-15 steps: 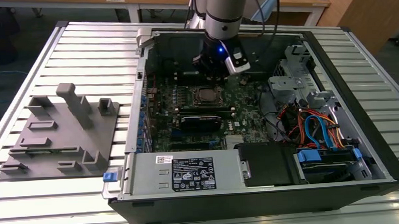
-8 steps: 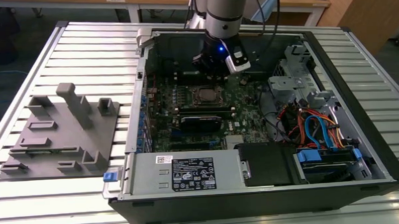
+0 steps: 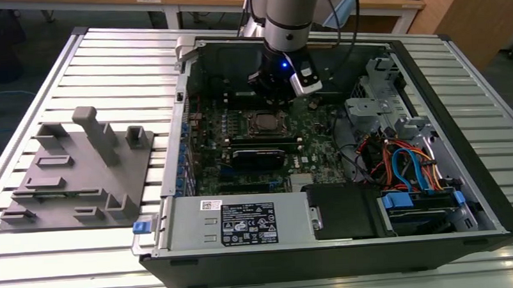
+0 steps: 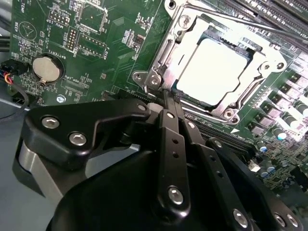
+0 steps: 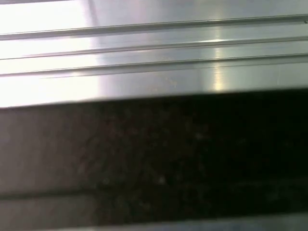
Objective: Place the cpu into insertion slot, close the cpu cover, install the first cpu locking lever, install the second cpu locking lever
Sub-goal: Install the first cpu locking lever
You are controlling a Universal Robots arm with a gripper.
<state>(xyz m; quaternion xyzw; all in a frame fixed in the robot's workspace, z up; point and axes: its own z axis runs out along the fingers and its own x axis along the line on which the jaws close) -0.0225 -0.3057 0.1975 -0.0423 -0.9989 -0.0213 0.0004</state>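
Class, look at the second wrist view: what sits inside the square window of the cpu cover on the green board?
The cpu, its pale metal top showing, lies inside the window of the cpu cover, which is down around it. The insertion slot beneath is covered by both. The gripper hangs close beside the cover's corner.

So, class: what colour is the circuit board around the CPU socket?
Green; the circuit board shows best in the second wrist view.

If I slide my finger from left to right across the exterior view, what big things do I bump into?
Grey plastic fixture → green motherboard with the insertion slot → bundle of blue and orange cables at the exterior view's right.
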